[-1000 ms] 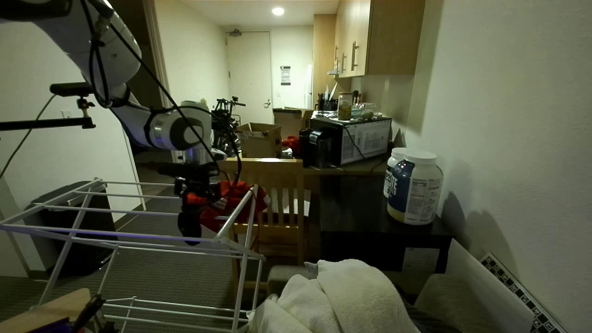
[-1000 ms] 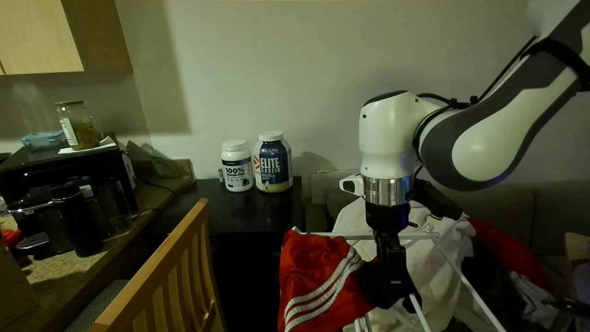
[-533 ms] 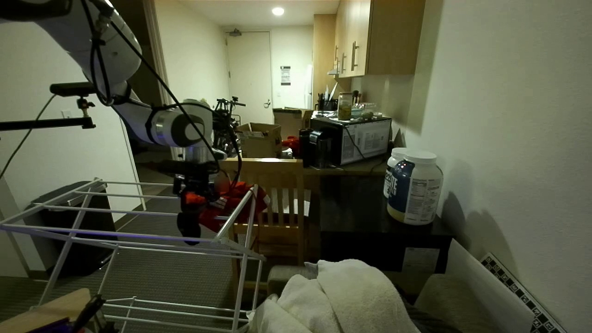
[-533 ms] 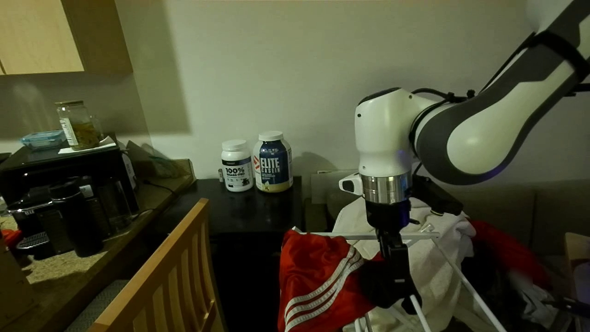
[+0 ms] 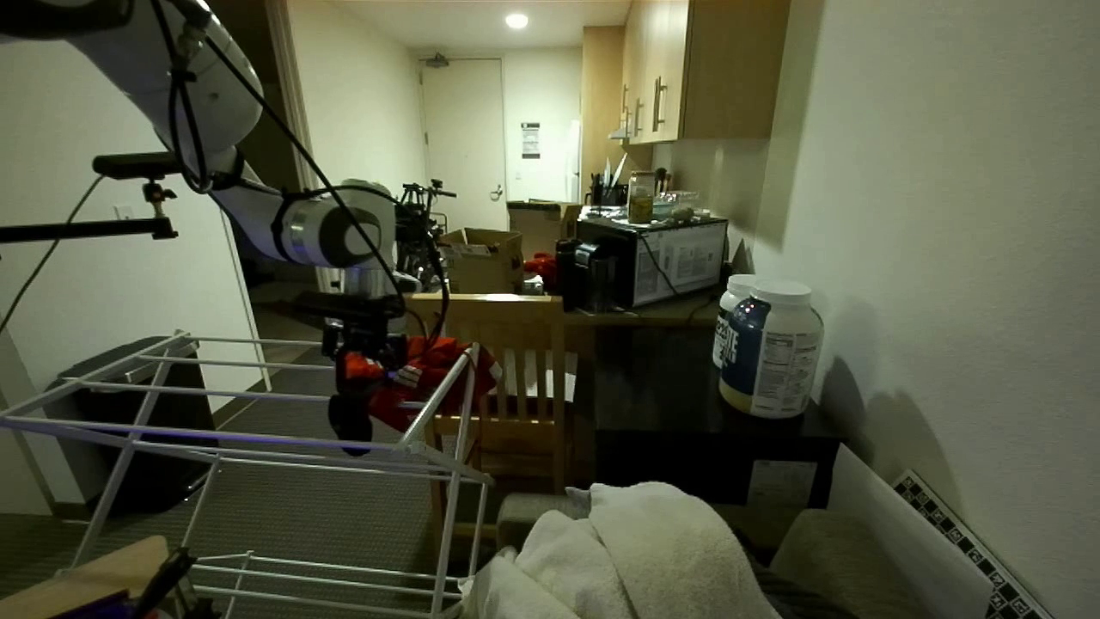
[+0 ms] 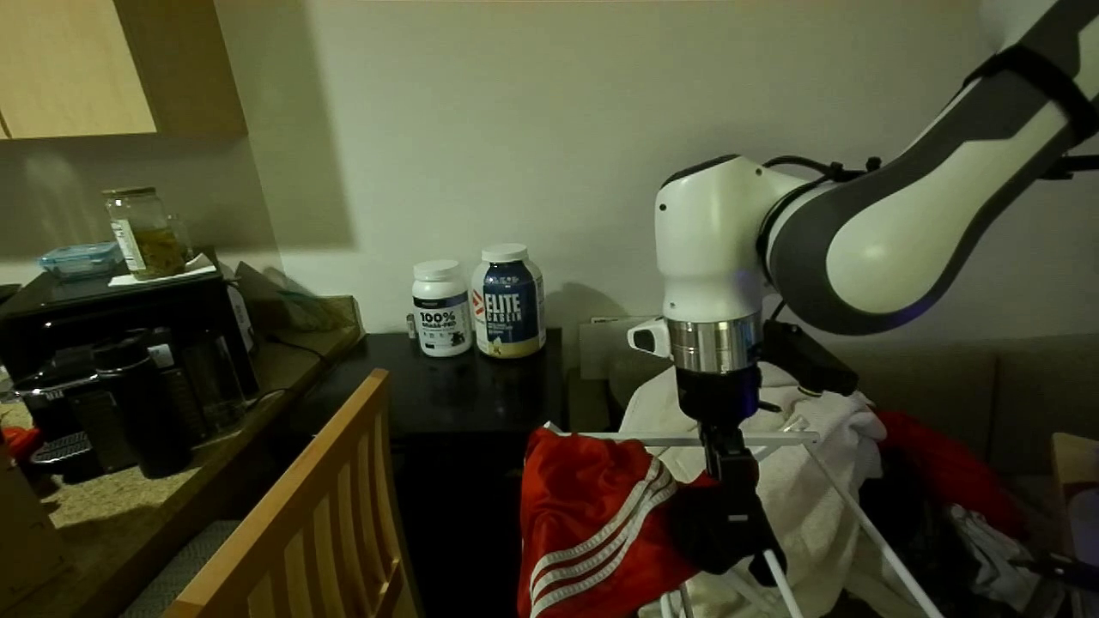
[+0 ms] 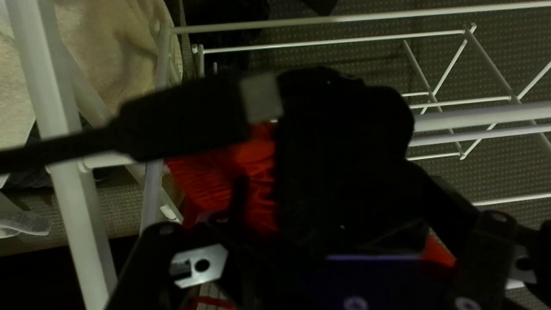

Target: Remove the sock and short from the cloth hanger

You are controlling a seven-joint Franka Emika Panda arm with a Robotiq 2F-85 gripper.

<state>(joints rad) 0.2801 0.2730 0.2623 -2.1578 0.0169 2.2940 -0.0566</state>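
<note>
Arm (image 6: 884, 249) shifted slightly in the last second; removal appears pending. Black sock (image 7: 344, 137), wrist view centre, and red striped shorts (image 6: 592, 515), lower centre in an exterior view, remain on the drying rack (image 7: 58, 107). Pincer (image 6: 742, 525) open at the sock, not gripping it; contact cannot be told.

Walls (image 5: 937, 215): plain and pale, faintly greenish in the dim light.
Ceiling lamp (image 5: 516, 21): round, lit, toward the far end of the room.
Door (image 5: 464, 137): pale, closed, a printed notice (image 5: 530, 140) just beside it.
Cabinets (image 5: 730, 73): light wood with bar handles (image 5: 659, 103), mounted high.
Counter (image 6: 99, 502): speckled top, below the cabinets.
Table (image 6: 451, 399): black, against the wall near the counter.
Chair (image 6: 292, 485): wooden, with a slatted back.
Sofa (image 6: 1043, 412): shadowy, along the same wall as the table.
Floor (image 5: 275, 507): dark carpet, finely dotted.
</note>
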